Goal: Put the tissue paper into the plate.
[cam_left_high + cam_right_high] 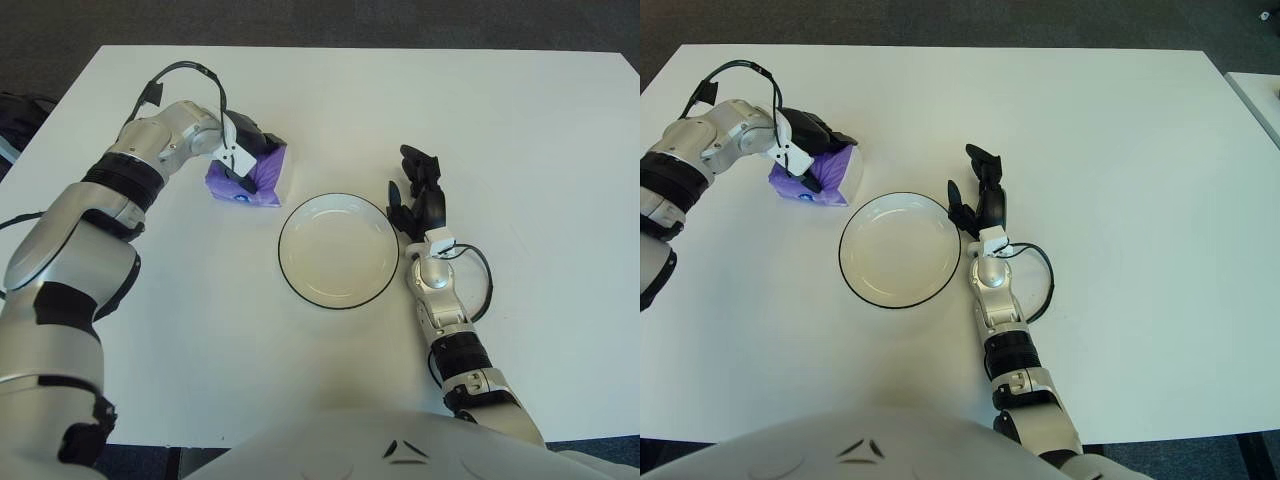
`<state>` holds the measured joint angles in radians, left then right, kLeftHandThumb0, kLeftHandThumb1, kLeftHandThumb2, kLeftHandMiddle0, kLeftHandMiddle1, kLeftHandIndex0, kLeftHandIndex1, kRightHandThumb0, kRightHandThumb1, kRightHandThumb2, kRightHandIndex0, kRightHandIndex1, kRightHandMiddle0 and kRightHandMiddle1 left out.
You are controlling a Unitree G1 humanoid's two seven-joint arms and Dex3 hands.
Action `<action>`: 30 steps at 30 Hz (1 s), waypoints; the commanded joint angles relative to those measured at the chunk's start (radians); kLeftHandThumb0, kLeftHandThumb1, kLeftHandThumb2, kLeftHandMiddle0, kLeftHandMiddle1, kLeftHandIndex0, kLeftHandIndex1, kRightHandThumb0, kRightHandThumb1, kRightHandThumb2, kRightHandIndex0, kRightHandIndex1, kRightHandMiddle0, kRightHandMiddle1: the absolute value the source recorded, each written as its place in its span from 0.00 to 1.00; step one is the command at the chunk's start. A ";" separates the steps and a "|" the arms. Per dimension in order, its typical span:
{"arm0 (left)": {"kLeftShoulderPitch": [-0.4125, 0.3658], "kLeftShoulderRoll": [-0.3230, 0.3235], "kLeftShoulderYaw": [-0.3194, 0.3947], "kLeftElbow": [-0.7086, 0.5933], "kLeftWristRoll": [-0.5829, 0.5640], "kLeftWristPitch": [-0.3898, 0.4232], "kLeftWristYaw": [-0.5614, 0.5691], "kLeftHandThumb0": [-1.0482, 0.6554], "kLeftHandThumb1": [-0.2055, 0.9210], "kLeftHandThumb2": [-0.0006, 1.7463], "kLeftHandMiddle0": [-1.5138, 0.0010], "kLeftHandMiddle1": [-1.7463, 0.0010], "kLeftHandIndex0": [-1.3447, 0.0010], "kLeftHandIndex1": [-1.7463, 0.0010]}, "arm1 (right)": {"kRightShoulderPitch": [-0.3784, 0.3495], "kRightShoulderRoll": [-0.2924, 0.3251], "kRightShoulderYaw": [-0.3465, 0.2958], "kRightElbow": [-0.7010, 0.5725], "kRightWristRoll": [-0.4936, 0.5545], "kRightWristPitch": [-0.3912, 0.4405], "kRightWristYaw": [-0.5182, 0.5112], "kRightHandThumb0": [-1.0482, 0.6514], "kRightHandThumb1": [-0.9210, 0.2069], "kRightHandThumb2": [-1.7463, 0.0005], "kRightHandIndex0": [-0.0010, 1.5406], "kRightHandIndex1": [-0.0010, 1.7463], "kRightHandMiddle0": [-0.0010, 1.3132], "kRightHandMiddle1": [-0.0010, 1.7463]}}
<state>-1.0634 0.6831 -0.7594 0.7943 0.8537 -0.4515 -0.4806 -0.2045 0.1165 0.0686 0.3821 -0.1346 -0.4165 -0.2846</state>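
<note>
A purple tissue pack lies on the white table, up and to the left of the plate. My left hand reaches in from the left, and its dark fingers are wrapped over the pack's top and left side, squeezing it. The pack looks tipped up on its near edge. The plate is white with a dark rim and holds nothing. Just right of the plate is my right hand, with its fingers spread and pointing away from me.
The white table runs wide to the right and back. Dark floor shows beyond its far edge. A black cable loops beside my right wrist.
</note>
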 commanded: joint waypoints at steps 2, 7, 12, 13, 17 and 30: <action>0.208 -0.102 -0.159 0.173 0.174 0.069 0.123 0.19 0.66 0.30 0.86 0.45 1.00 0.53 | 0.189 0.011 -0.015 0.110 0.010 0.093 -0.009 0.27 0.00 0.66 0.14 0.32 0.00 0.52; 0.213 -0.137 -0.153 0.274 0.158 0.062 0.300 0.29 0.50 0.48 0.80 0.30 0.98 0.22 | 0.194 0.009 -0.018 0.101 0.015 0.096 -0.003 0.27 0.00 0.66 0.14 0.32 0.00 0.52; 0.209 -0.139 -0.148 0.318 0.138 -0.001 0.440 0.53 0.48 0.62 0.63 0.23 0.71 0.04 | 0.198 0.008 -0.021 0.095 0.017 0.096 -0.002 0.27 0.00 0.65 0.14 0.32 0.00 0.52; 0.204 -0.144 -0.152 0.330 0.139 -0.005 0.455 0.56 0.47 0.64 0.60 0.22 0.67 0.02 | 0.199 0.008 -0.022 0.094 0.018 0.096 -0.002 0.27 0.00 0.65 0.14 0.32 0.00 0.52; 0.191 -0.163 -0.163 0.376 0.140 -0.016 0.508 0.60 0.43 0.70 0.53 0.23 0.60 0.00 | 0.201 0.008 -0.023 0.092 0.019 0.096 -0.003 0.27 0.00 0.66 0.13 0.32 0.00 0.52; 0.183 -0.204 -0.184 0.464 0.131 0.007 0.650 0.61 0.39 0.78 0.58 0.11 0.57 0.00 | 0.201 0.005 -0.027 0.091 0.026 0.102 0.004 0.28 0.00 0.65 0.14 0.32 0.00 0.53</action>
<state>-1.0766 0.5880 -0.8429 1.1702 0.8816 -0.4590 0.1709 -0.1744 0.1143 0.0635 0.3685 -0.1293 -0.4146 -0.2838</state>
